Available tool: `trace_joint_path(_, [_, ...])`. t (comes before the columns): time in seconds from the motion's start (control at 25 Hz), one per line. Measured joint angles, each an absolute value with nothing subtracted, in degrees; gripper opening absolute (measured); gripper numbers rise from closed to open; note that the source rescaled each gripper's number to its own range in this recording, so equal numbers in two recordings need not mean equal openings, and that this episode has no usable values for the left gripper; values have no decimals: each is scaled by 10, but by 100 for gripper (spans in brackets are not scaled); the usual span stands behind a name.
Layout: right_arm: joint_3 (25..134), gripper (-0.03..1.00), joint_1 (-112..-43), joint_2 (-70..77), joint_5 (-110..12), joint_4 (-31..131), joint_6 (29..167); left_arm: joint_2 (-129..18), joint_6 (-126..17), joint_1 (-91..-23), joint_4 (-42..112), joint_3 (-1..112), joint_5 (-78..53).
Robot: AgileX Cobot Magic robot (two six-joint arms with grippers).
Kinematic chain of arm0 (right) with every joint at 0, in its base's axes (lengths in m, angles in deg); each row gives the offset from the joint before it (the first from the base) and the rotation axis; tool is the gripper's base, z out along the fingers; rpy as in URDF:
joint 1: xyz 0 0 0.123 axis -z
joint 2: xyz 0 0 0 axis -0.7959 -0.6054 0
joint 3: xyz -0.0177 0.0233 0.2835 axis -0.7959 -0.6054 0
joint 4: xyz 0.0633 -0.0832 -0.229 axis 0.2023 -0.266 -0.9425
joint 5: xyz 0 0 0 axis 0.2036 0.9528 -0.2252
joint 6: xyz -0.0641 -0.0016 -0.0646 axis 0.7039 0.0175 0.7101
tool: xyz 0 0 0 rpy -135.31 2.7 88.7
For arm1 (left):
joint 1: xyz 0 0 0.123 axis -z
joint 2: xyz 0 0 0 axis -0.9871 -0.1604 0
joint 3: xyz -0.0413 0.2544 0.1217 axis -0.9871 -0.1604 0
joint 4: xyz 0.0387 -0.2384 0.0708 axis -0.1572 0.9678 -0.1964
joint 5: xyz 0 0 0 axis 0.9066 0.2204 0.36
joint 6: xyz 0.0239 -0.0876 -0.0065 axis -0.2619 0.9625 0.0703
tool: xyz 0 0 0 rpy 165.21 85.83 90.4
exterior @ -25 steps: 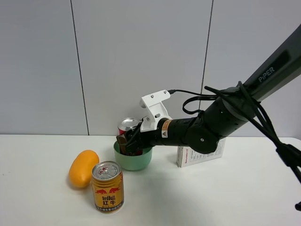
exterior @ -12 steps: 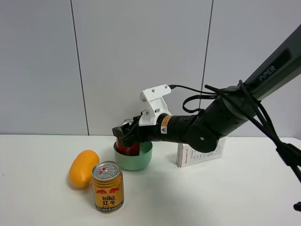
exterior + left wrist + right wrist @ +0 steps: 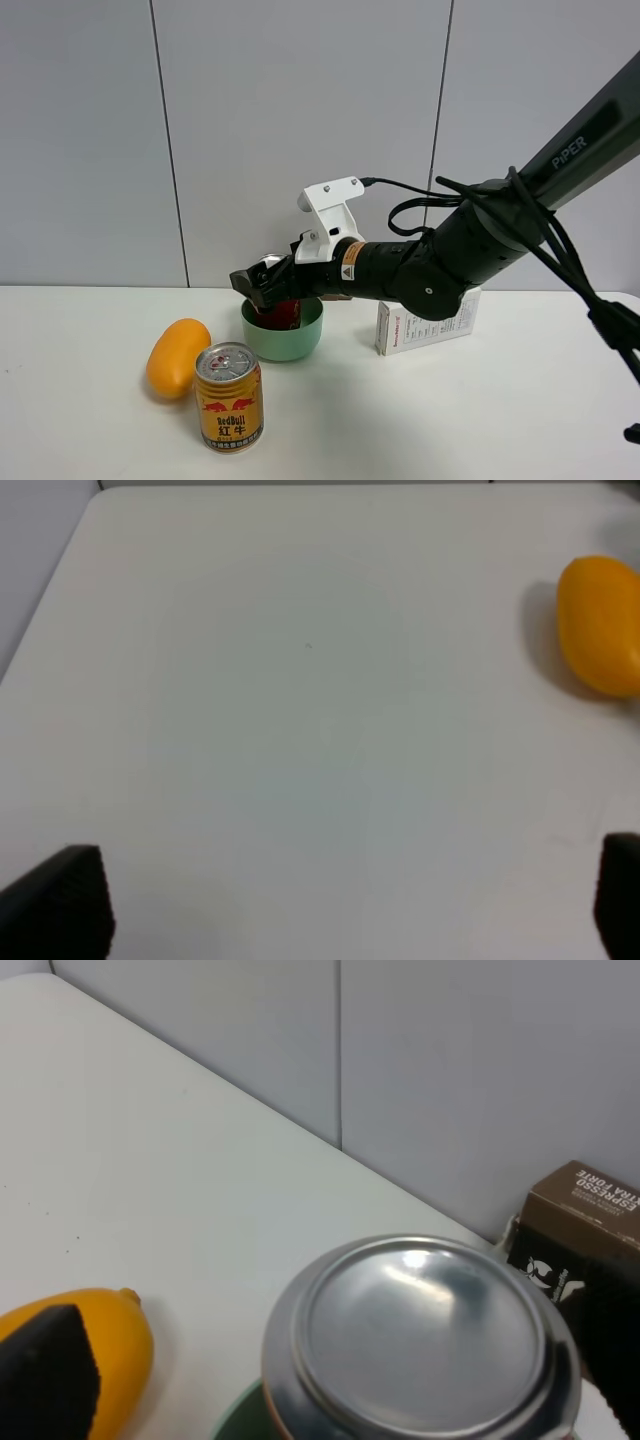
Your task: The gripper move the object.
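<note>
The red can (image 3: 281,313) stands upright in a green bowl (image 3: 300,343); its silver top (image 3: 420,1335) fills the right wrist view. My right gripper (image 3: 258,284) hovers at the can's top, black jaws spread wide on either side and not touching it; one fingertip (image 3: 45,1370) shows beside the mango. My left gripper (image 3: 340,910) is open and empty over bare table, out of the exterior view.
A gold Red Bull can (image 3: 229,397) stands at the front, with a yellow mango (image 3: 177,357) just left of it; the mango also shows in the left wrist view (image 3: 600,625). A white box (image 3: 425,325) stands right of the bowl, and a brown espresso box (image 3: 585,1225) behind it.
My right gripper let go of the red can's body, opened, and rose up and to the left to the can's top. The can stays in the bowl.
</note>
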State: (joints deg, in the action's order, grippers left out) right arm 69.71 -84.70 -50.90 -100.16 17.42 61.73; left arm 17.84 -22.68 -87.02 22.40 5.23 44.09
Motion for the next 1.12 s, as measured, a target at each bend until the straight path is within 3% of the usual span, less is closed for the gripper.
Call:
trace_joint_path(0.52, [697,100,-847,-403,-993,174,607,178,-227,-870,224,52,441])
trace_joint_path(1.12, [697,100,-847,-157,-864,12,377,178,-227,-870,224,52,441])
